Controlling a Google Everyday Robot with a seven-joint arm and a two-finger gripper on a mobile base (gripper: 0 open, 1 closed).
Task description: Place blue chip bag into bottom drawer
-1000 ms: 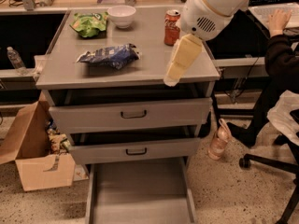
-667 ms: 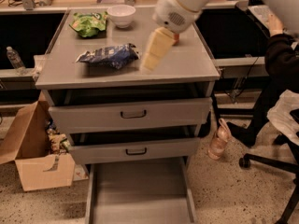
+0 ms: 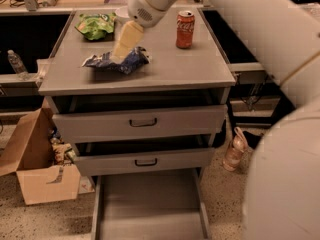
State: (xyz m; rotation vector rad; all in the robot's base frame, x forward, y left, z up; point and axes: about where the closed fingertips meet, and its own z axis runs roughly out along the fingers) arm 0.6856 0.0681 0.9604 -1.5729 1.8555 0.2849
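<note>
The blue chip bag [image 3: 117, 61] lies crumpled on the grey cabinet top [image 3: 165, 69], left of centre. My gripper [image 3: 119, 54] reaches down from the white arm at the top and its pale fingers rest over the middle of the bag. The bottom drawer [image 3: 150, 209] is pulled out at floor level, a wide flat tray with low side walls and nothing in it. The two upper drawers with dark handles stand slightly ajar above it.
A green chip bag [image 3: 96, 25] lies at the back left of the top, a white bowl [image 3: 122, 13] behind the arm, a red soda can [image 3: 185, 29] at the back right. An open cardboard box [image 3: 35, 164] stands on the floor left; a bottle [image 3: 234, 151] lies right.
My arm has swung left across the cabinet top, from near the soda can to over the blue chip bag. The bag has not moved.
</note>
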